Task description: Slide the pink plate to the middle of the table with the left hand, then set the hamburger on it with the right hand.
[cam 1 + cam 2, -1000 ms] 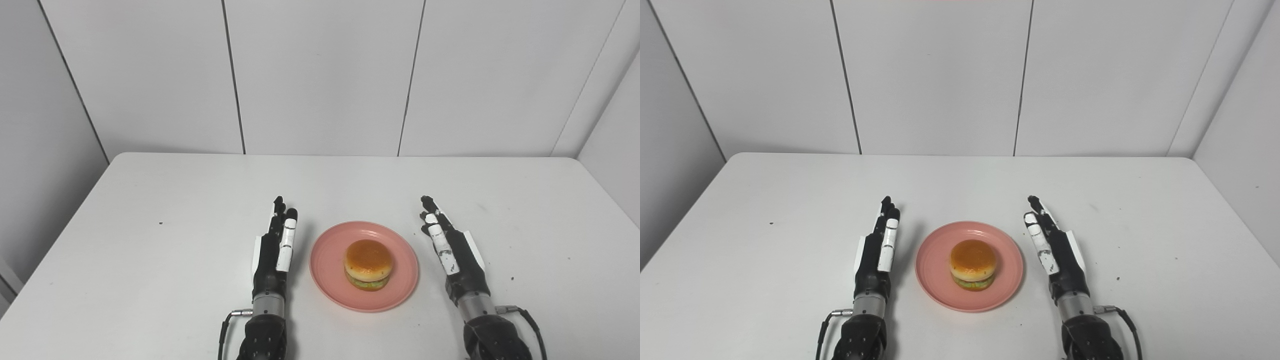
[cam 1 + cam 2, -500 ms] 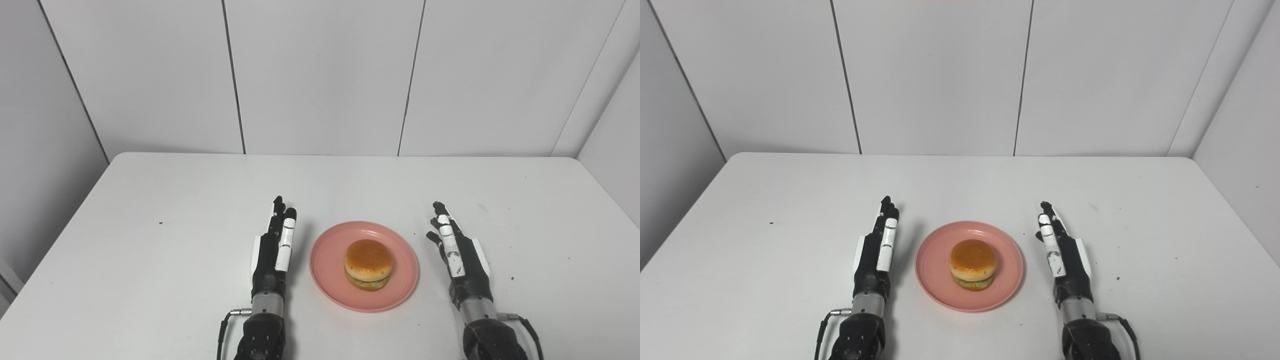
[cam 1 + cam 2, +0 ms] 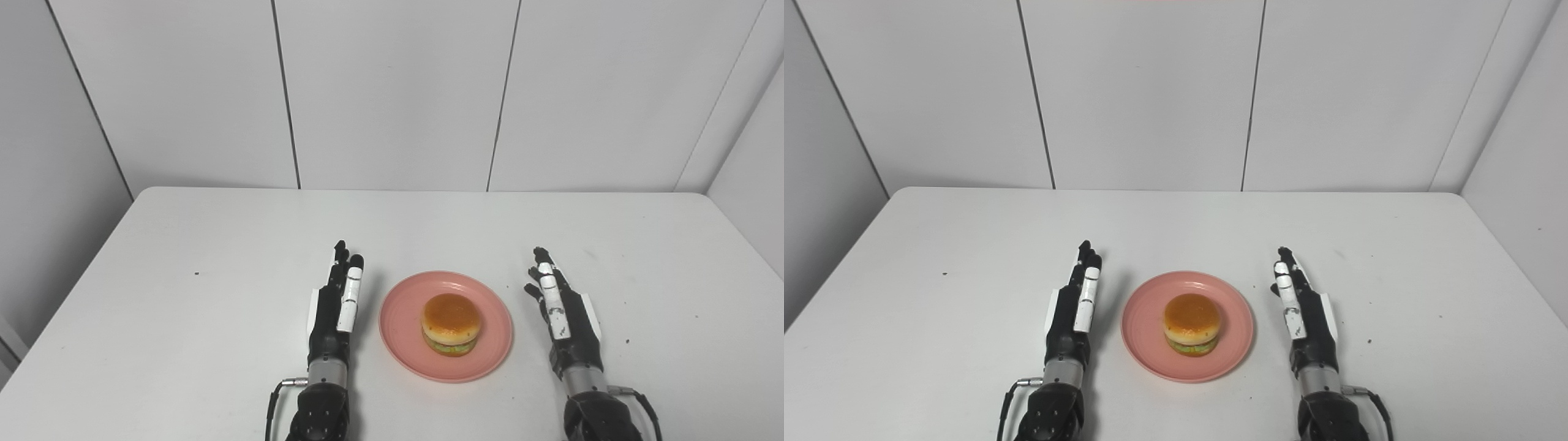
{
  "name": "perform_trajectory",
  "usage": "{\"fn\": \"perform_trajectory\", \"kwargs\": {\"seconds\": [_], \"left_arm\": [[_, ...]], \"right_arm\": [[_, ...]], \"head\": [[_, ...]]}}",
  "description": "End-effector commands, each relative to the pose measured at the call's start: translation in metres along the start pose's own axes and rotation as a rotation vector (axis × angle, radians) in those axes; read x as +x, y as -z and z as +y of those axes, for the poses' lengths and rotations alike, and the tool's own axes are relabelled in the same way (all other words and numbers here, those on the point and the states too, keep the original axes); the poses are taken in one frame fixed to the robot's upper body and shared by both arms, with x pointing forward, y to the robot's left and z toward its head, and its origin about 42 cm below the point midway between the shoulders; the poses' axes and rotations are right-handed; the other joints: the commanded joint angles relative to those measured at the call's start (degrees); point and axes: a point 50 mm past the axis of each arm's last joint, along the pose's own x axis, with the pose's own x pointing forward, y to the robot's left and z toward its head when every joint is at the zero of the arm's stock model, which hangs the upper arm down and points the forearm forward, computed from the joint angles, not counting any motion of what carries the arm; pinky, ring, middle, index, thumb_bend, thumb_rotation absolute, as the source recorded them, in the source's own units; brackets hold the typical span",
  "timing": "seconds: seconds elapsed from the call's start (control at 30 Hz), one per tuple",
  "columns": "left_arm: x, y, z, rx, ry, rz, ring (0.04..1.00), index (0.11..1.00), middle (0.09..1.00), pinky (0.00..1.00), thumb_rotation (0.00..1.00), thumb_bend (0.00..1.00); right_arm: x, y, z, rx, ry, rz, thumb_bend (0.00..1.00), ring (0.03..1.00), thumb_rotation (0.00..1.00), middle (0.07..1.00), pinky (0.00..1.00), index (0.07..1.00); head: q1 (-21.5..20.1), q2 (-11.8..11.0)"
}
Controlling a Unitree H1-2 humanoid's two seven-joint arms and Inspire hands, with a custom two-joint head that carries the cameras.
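Looks like a lab test cell, not a home or kitchen. Plain white counter (image 3: pixel 245 245) boxed in behind and on both sides by bare grey-white wall panels (image 3: pixel 392 92) with dark vertical seams. No furniture or decor around the counter. Only a few small dark specks mark the counter top, mostly toward its right side.

The plate (image 3: pixel 490 352) is pink. The hamburger (image 3: pixel 451 323) has a golden-brown bun over green filling. The table (image 3: pixel 184 257) is white.
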Motion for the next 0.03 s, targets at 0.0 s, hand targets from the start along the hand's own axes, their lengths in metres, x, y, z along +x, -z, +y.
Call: {"fn": "perform_trajectory", "kwargs": {"seconds": [0.0], "left_arm": [[0.0005, -0.0048, -0.0022, 0.004, 0.006, -0.006, 1.000, 1.000, 1.000, 1.00, 0.98, 0.63]], "right_arm": [[0.0076, -0.0135, 0.0001, -0.007, 0.004, -0.078, 0.82, 0.940, 0.95, 0.958, 0.92, 0.911]], "head": [[0.1, 0.1]]}}
